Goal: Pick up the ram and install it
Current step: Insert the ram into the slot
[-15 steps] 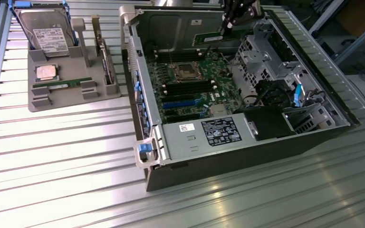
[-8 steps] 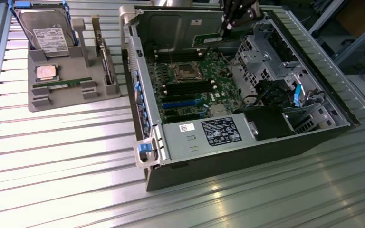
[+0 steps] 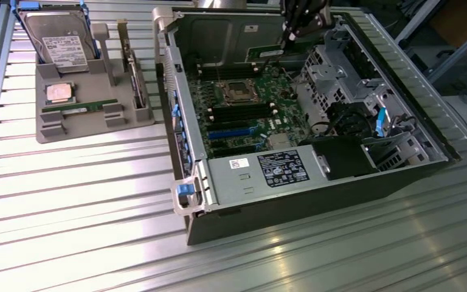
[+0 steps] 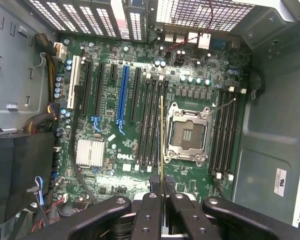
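Currently, pick-up is complete: the gripper [image 4: 162, 182], at upper centre of the exterior view, is clamped on the ram [image 4: 162, 135], held edge-on above the black memory slots [image 4: 150, 125] beside the processor socket [image 4: 187, 132]. Seating appears not yet done.

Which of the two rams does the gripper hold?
The ram seen edge-on over the motherboard, clamped in the gripper; the other ram lies in the grey tray.

The ram [image 4: 162, 135] above motherboard [image 4: 127, 167], inside case [image 4: 269, 100]
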